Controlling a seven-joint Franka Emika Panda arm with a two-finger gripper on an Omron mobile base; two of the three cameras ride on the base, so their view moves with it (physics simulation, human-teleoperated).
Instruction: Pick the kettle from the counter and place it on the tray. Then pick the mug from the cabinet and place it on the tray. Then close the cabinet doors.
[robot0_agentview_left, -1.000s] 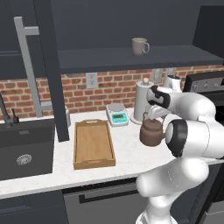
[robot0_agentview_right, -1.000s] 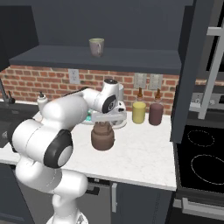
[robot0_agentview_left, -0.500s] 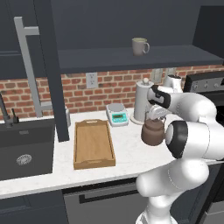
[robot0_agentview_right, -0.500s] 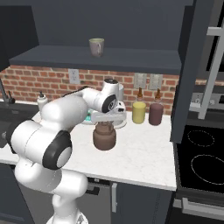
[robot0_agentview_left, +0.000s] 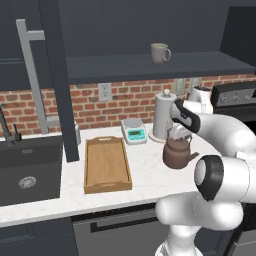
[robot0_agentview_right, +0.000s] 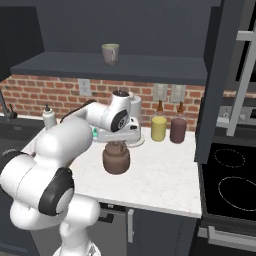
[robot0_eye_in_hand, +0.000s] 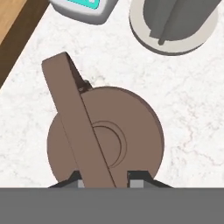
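Left base view, left to right: the sink sits at the lower left, set into the counter; we see nothing in it but the drain; next comes the tray, left of centre, light wood, with nothing on its floor; a small scale is just behind it, then a paper-towel roll; the kettle stands on the counter right of centre, well apart from the tray; the gripper is right on top of it; the mug sits on the cabinet shelf, upper centre-right, too far off to see inside.

In the hand view the arched handle runs from upper left to the bottom centre, and both finger tips flank it at the bottom edge; we read the pincer as pressed onto the kettle's handle, pinching it.

Handling, our judgement: the kettle looks rigid and probably fairly heavy, with a smooth finish; the thin handle is the right place to take hold, near its top over the lid knob; a grip off-centre may let the body swing or tip toward the spout.

Right base view, right of centre: a yellow jar and a maroon jar stand by the brick wall, lidded, contents hidden.
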